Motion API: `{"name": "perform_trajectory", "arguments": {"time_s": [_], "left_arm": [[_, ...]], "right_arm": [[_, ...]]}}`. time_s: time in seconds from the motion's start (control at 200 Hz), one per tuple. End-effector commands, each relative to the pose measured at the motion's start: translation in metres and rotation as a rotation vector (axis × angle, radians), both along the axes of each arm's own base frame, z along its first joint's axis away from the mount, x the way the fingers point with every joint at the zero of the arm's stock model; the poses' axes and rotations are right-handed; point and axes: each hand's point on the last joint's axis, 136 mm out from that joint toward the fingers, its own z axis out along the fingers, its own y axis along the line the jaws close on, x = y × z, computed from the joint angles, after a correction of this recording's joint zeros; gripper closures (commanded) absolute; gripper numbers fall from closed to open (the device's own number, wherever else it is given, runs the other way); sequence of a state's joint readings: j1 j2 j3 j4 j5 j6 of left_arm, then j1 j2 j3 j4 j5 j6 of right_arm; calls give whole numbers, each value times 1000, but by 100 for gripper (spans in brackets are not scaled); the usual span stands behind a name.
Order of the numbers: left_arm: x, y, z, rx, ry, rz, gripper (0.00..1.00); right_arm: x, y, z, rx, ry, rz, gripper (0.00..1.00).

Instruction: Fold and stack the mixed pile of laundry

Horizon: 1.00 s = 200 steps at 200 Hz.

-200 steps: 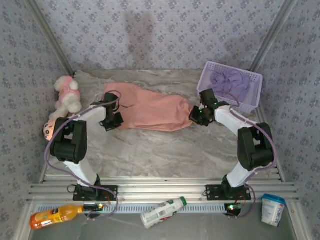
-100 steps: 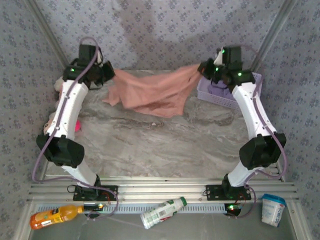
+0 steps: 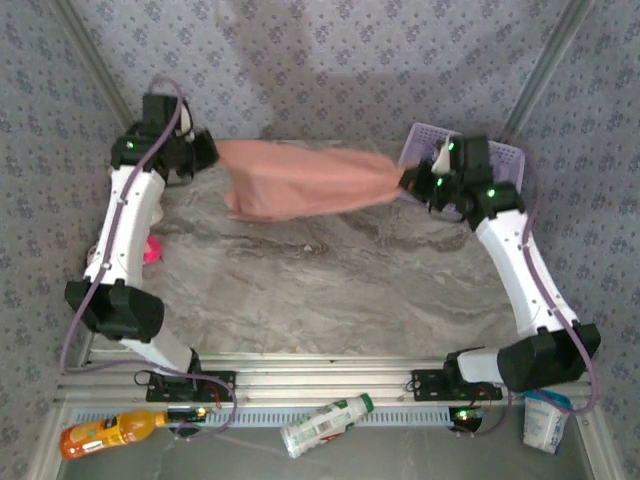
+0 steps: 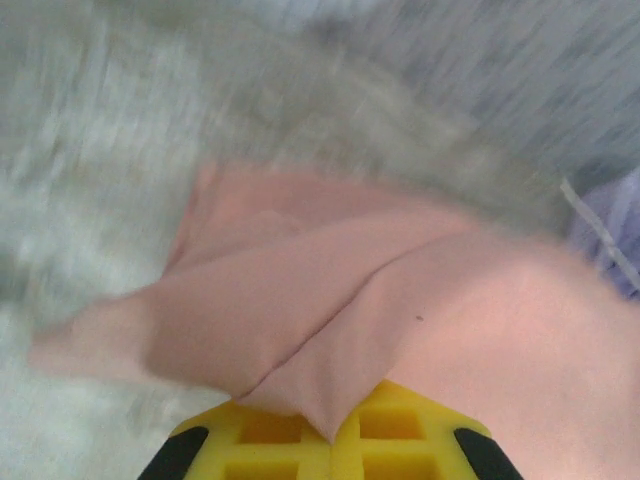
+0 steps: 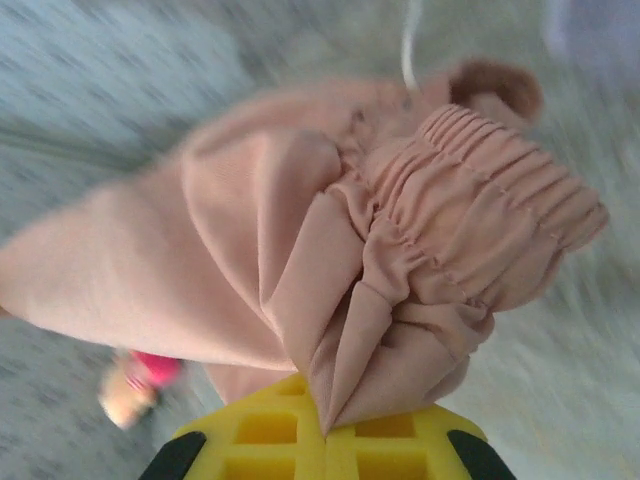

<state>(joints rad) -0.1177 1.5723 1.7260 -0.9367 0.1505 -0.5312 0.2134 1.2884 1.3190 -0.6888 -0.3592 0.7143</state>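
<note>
Both arms are raised and the salmon-pink fabric shorts [image 3: 300,180] hang stretched between them, clear of the grey marbled surface [image 3: 330,290] and over its far part. The left gripper [image 3: 205,157] is pinched tight on a thin fold at the leg end, and its wrist view shows only a small point of cloth tucked between the yellow jaws [image 4: 330,430]. The right gripper [image 3: 410,181] is clamped on a thick bunch of the gathered elastic waistband [image 5: 325,420]. To my eye the weak spot is that left pinch: with so little cloth in it, a hard tug or a quick swing could pull the fold free and drop the shorts in a heap. The waistband end also hangs just beside the lavender plastic mesh basket [image 3: 510,156], so the white drawstring [image 5: 405,45] or a loose fold might catch on its rim. Bunched as it is, the waistband may land creased. I can read no writing on the shorts; the orange drink bottle [image 3: 110,431], white green-capped bottle [image 3: 325,425] and white blue-lidded tub [image 3: 547,416] at the near edge carry labels too small to read.
</note>
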Motion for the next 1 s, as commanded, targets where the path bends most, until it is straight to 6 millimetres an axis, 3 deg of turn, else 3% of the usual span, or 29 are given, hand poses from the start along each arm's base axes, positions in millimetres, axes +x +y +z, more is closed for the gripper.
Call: {"name": "perform_trajectory", "arguments": {"time_s": [0.0, 0.055, 0.09, 0.145, 0.19, 0.36, 0.585, 0.75, 0.994], "left_arm": [[-40, -2, -72, -60, 179, 19, 49], [-56, -8, -108, -93, 278, 13, 15], [-63, -9, -126, -94, 330, 12, 3], [-71, -8, -147, -75, 394, 18, 0], [-75, -7, -154, -51, 418, 23, 0], [-99, -18, -162, 26, 424, -29, 1], [-176, -39, -187, 142, 509, -179, 16], [-223, -52, -201, 148, 559, -272, 39], [-274, -67, -230, 193, 655, -397, 51]], "right_arm": [[-46, -16, -86, -75, 225, -63, 98], [-51, -19, -110, -48, 259, -95, 86], [-48, -19, -122, -27, 269, -114, 64], [-42, -18, -135, -15, 289, -127, 42], [-34, -17, -138, -34, 292, -114, 36], [-33, -36, -146, -250, 342, -55, 33], [-55, -59, -175, -355, 412, -42, 35], [-76, -61, -197, -351, 476, -38, 36], [-79, -49, -218, -272, 477, -22, 36]]}}
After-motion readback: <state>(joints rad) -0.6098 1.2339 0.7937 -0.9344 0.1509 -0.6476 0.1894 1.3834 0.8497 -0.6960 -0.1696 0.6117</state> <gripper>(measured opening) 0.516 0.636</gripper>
